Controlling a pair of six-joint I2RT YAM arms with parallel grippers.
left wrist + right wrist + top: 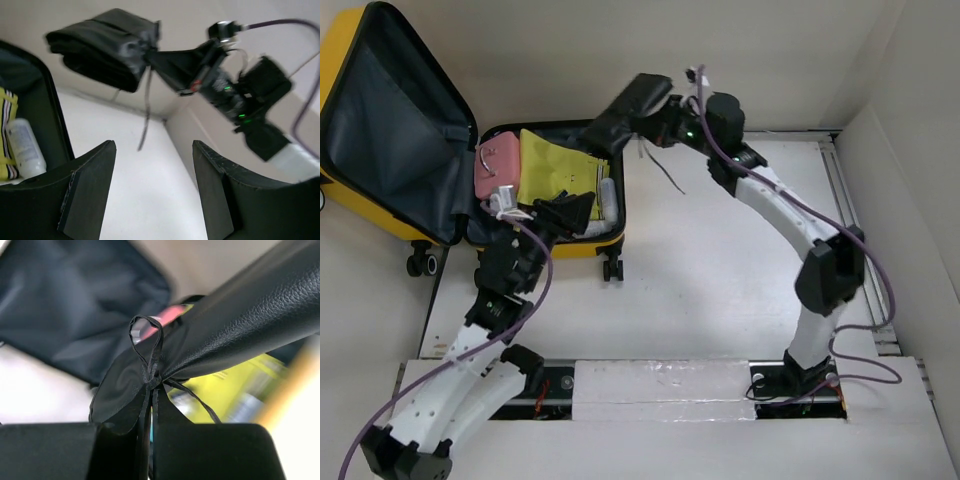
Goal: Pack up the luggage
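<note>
Yellow luggage (390, 120) open at the counter's far-left corner. Right arm (790, 215) stretched across, elbow bent; left arm (470, 340) folded by its near rim, left gripper (152, 150) half-spread, empty. Pinched in right gripper (149, 445), black drawstring pouch (625, 110) above the right rim

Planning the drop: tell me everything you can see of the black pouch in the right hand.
The black pouch looks like grained faux leather, folded, its neck gathered by a thin drawstring with loose ends. The right hand is shut on that neck, holding it in the air above the open luggage's far right corner. Nothing else touches it.
</note>
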